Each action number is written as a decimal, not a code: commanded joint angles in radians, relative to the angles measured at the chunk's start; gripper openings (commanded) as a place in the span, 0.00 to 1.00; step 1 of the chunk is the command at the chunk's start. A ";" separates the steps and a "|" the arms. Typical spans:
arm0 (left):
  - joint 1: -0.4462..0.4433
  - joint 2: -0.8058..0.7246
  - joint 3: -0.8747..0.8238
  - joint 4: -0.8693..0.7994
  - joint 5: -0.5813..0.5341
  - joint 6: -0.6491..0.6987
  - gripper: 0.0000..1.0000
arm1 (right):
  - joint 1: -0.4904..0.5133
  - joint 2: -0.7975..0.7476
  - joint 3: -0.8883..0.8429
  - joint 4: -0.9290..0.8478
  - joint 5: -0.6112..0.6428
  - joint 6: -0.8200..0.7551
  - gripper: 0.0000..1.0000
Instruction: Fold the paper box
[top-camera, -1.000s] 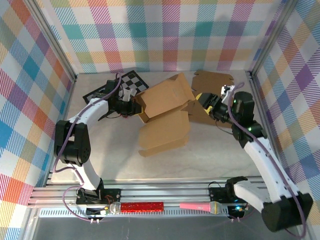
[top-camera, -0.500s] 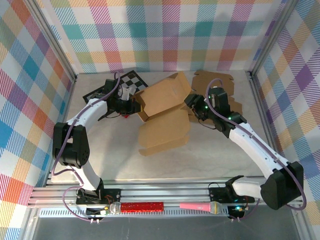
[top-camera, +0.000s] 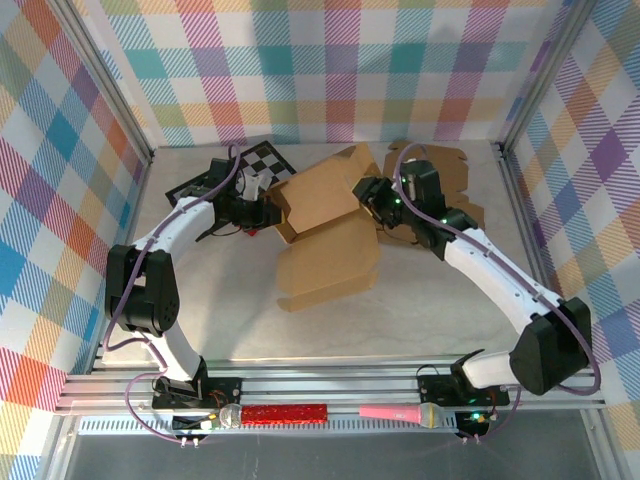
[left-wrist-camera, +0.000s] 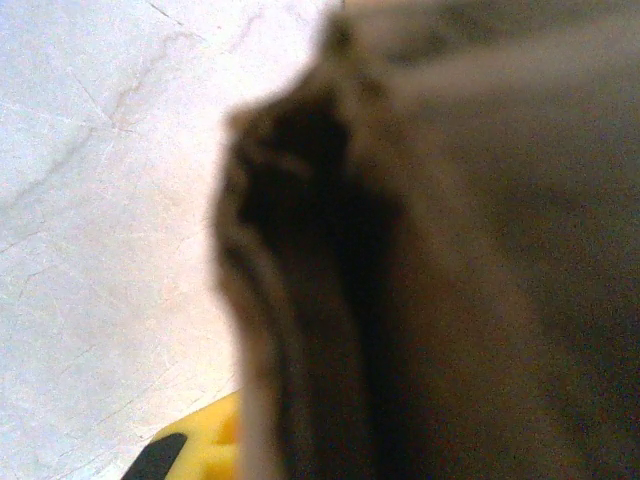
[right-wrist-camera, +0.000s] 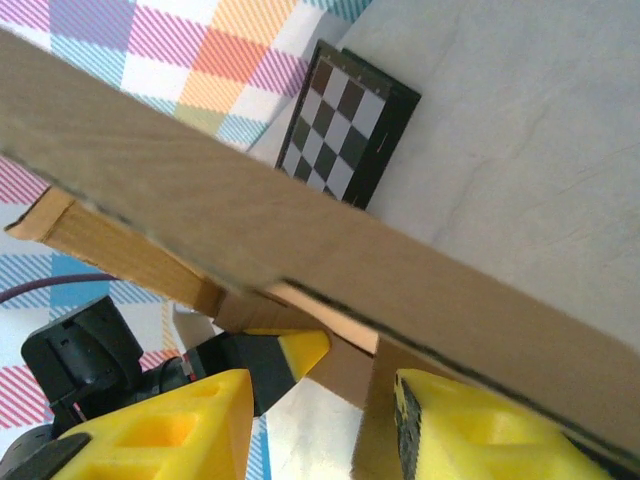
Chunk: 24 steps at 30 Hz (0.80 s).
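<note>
- Step in hand: I am bracing the box (top-camera: 330, 205) from both sides, I judge for a flap fold. The box is half formed, and one broad panel lies flat toward the near edge.
- Box location: it sits mid-table (top-camera: 230, 320), toward the back, between my two grippers.
- Left gripper (top-camera: 266, 212): the fingers are pressed together at the box's left corner. The wrist view is blurred, with cardboard right against the camera, so I judge that they pinch the wall there.
- Right gripper (top-camera: 372, 196): it is at the box's right side. Its fingers (right-wrist-camera: 190, 420) are spread, with a cardboard edge in the gap, not clamped.
- Next move, as I judge it: close the right fingers on that edge, then swing the flap inward. The left pinch must hold so the box does not slide, and the force must stay light to avoid creasing.
</note>
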 joint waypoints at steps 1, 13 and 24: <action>0.000 -0.029 0.015 -0.008 -0.001 0.008 0.00 | 0.017 0.046 0.077 -0.043 -0.040 -0.012 0.41; 0.000 -0.030 0.012 0.000 0.008 -0.008 0.00 | 0.024 0.091 0.309 -0.212 -0.128 -0.248 0.45; 0.018 -0.012 0.009 0.088 0.111 -0.110 0.00 | -0.393 0.126 0.546 -0.224 -0.505 -0.346 0.54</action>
